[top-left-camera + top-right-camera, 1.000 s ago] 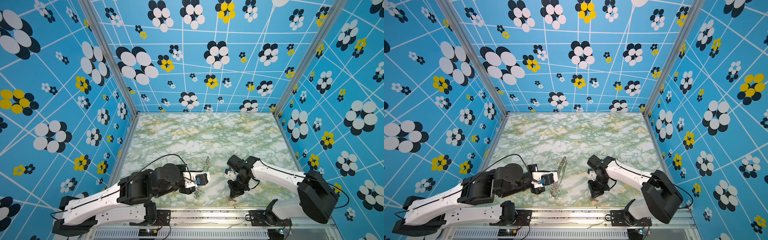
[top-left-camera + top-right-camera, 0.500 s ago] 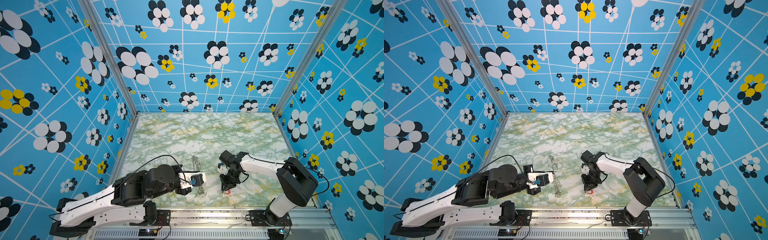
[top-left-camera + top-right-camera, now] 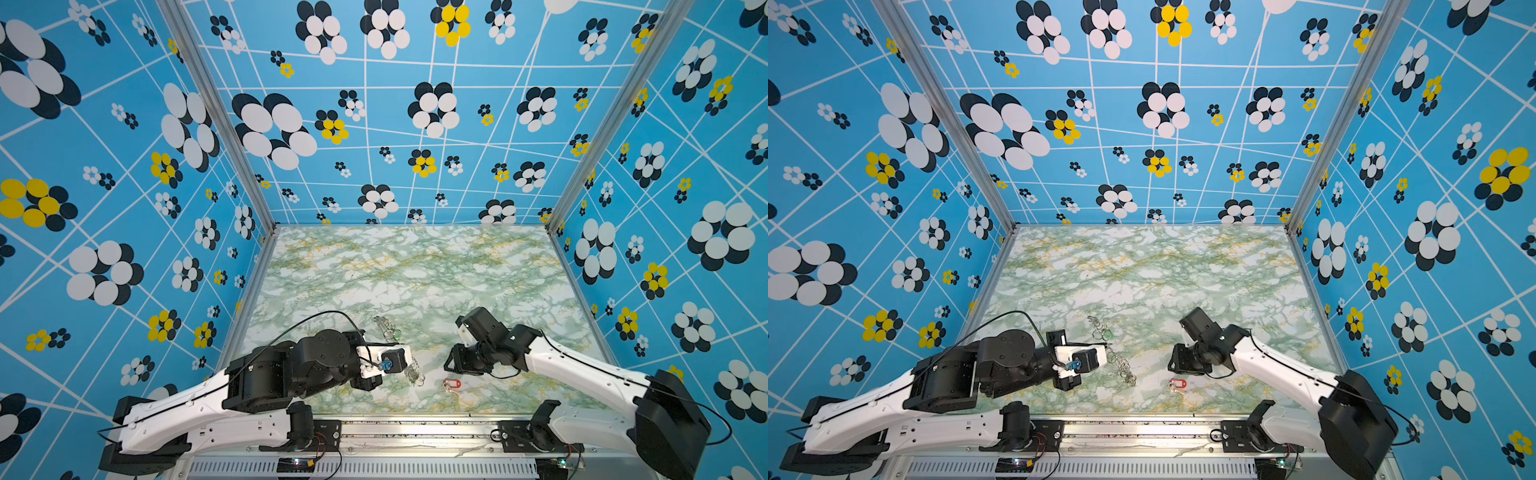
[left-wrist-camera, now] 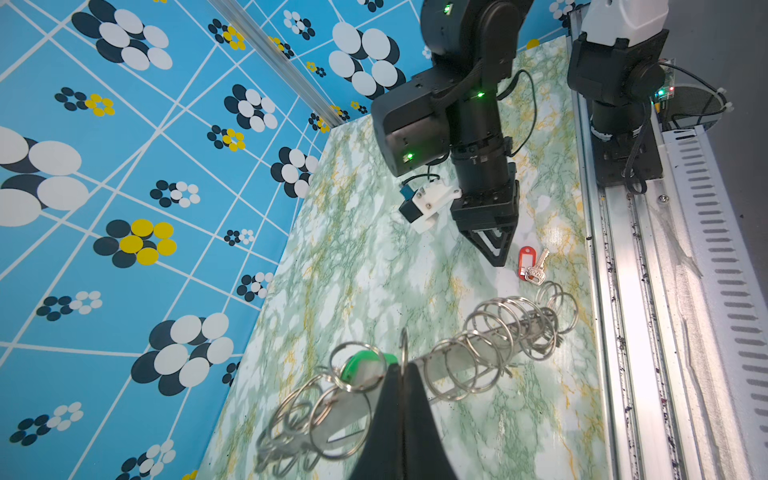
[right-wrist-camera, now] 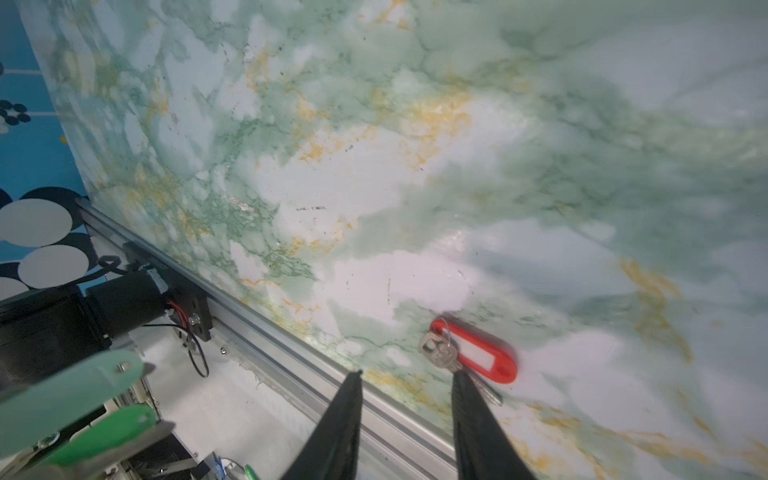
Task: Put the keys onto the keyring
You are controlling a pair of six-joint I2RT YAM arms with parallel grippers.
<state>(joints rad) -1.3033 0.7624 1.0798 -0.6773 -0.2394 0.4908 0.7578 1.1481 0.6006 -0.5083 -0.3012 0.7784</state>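
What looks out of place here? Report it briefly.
The red-tagged key lies loose on the table near the front edge, apart from the keyring clamped in the left pincer. The right pincer, open, holds nothing.

Bright, even light; shadows soft. Glare on the marble table (image 5: 415, 270). Right wrist view blurred; both top views bend at edges.

The white-and-black left arm (image 3: 199, 411) stretches high toward the middle, wrist level, the left jaws pinched tight together. The white-and-black right arm (image 3: 582, 374) bends inward, wrist tipped downward, the right jaws parted.
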